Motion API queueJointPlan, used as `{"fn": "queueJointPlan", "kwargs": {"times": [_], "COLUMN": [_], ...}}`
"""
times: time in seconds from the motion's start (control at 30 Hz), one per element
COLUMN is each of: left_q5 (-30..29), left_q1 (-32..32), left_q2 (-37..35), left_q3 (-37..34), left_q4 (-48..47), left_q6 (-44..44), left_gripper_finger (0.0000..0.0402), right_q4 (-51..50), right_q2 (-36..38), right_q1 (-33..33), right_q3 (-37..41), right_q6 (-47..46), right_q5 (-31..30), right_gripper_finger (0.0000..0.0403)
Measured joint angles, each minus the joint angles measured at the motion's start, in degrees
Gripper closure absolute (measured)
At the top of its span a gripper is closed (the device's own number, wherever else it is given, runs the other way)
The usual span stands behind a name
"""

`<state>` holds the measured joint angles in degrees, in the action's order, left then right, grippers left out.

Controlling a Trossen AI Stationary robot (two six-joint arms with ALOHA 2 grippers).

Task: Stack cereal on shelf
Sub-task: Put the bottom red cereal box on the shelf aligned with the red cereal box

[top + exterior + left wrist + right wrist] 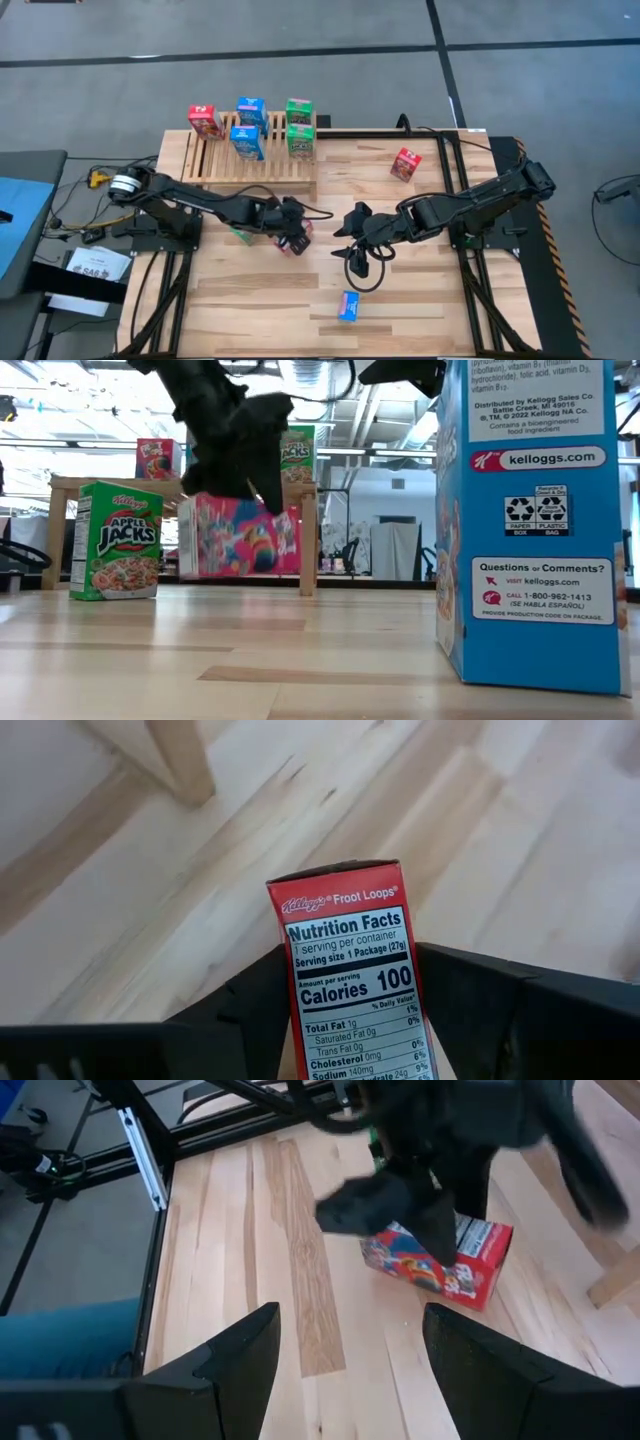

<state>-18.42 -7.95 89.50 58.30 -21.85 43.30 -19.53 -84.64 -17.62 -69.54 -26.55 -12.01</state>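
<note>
Blue box point(530, 520) nearest lens | left pincer point(290, 232) holds red box point(355, 970) mid-counter: lift level toward shelf point(215, 160) | right pincer point(345, 1355) half-open, empty.

Bright even overhead light, soft shadows beneath both arms, motion-blurred dark arm in right wrist view.
</note>
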Motion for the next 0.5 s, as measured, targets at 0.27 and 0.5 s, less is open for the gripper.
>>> {"fn": "queueJointPlan", "kwargs": {"times": [0.27, 0.5], "left_q5": [-1.5, -8.1], "left_q1": [-2.6, -6.2], "left_q2": [-7.7, -15.5], "left_q3": [0.0, 0.0], "left_q4": [2.2, 2.0], "left_q6": [-4.0, -8.1], "left_gripper_finger": [0.0214, 0.0214], "right_q4": [-0.1, 0.0], "right_q2": [0.0, 0.0], "right_q1": [0.0, 0.0], "right_q3": [0.0, 0.0], "right_q6": [-0.4, -0.4], "right_q5": [0.0, 0.0], "right_gripper_finger": [0.0131, 0.0131]}}
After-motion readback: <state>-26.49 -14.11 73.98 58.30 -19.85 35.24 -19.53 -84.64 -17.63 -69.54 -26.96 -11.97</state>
